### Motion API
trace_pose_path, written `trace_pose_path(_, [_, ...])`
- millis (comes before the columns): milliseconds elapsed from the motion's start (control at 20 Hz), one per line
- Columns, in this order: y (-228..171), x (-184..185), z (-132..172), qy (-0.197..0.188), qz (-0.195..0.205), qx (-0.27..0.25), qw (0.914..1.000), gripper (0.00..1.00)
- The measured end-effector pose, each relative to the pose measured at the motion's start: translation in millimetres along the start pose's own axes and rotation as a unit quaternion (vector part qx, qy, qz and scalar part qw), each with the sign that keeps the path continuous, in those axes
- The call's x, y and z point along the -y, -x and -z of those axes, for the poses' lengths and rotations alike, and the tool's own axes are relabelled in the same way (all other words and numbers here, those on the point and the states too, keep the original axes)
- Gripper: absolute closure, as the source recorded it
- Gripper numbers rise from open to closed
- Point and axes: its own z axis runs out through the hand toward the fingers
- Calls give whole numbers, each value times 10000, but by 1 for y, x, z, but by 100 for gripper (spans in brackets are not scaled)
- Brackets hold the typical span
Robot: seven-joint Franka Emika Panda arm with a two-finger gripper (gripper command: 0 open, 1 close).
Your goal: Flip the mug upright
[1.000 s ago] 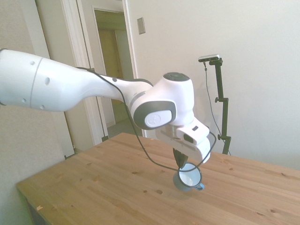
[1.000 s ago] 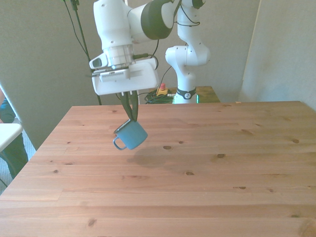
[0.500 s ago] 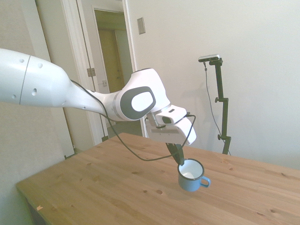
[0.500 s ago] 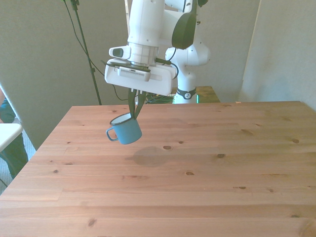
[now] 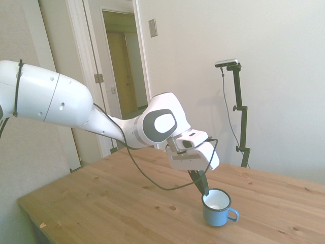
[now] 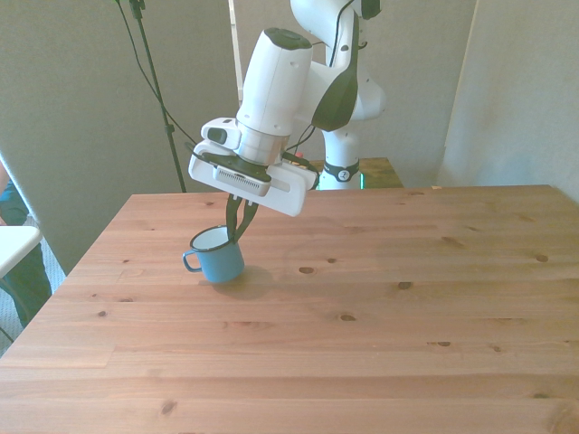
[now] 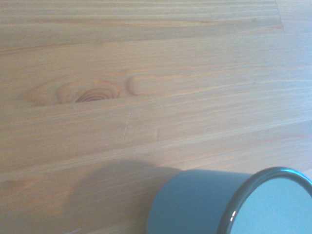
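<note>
Mug: small dusty-blue enamel mug (image 5: 218,208), held slightly tilted just above the wooden tabletop (image 6: 380,307).
Jaws: pinching the mug's rim.
Handling: likely light, rigid, slick enamel; the rim suits gripping.

Bright, even daylight throughout; side view washed out, pale and hazy, with a lit doorway (image 5: 122,76) behind. Front view warmer and sharper. Soft shadow on the table (image 6: 380,316) just beside the mug (image 6: 217,258). Wrist view soft-focused, with mug (image 7: 214,204) blurred and faint rim glint.
</note>
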Motion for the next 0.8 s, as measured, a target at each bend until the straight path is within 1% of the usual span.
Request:
trace_pose_path(250, [-1,6,-11,75,-11,9,10000,100])
trace_pose_path(300, [-1,7,-12,72,-14,18,10000,0])
trace_pose_path(550, [-1,8,-8,-75,-106,152,9998,0])
trace_pose_path(800, [-4,4,-8,-170,-85,262,9995,0])
